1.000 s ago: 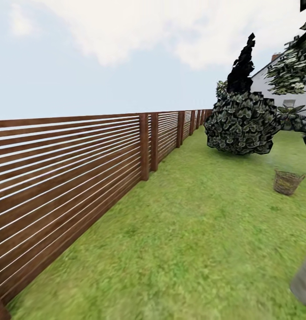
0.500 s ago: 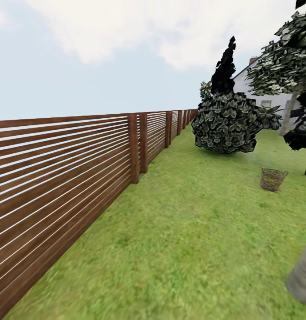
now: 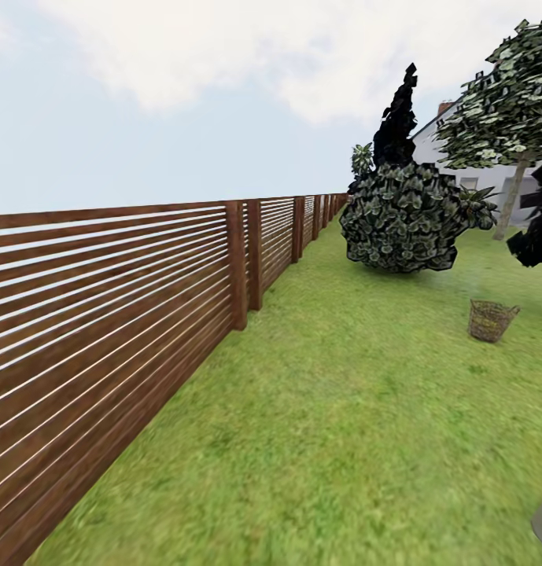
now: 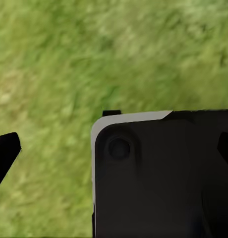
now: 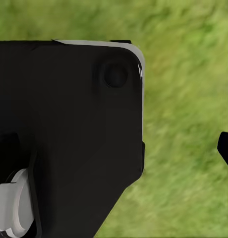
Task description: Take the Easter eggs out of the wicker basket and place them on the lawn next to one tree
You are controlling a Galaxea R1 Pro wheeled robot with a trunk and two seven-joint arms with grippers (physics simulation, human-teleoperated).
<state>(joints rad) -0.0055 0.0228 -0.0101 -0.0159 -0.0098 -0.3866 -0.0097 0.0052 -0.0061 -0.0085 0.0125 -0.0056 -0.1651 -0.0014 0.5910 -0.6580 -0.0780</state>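
The wicker basket [image 3: 491, 320] stood on the lawn [image 3: 341, 440] at right of frame, unreached. No egg was visible; all 3 placements judged outstanding. Both end effectors were open and empty.

You have open lawn [image 3: 341, 440] ahead up to the basket [image 3: 492, 320]. The fence [image 3: 105, 314] walls off your left; a bush [image 3: 404, 216] stands beyond the basket.

tan wicker basket [image 3: 491, 320], mottled green lawn [image 3: 357, 424]
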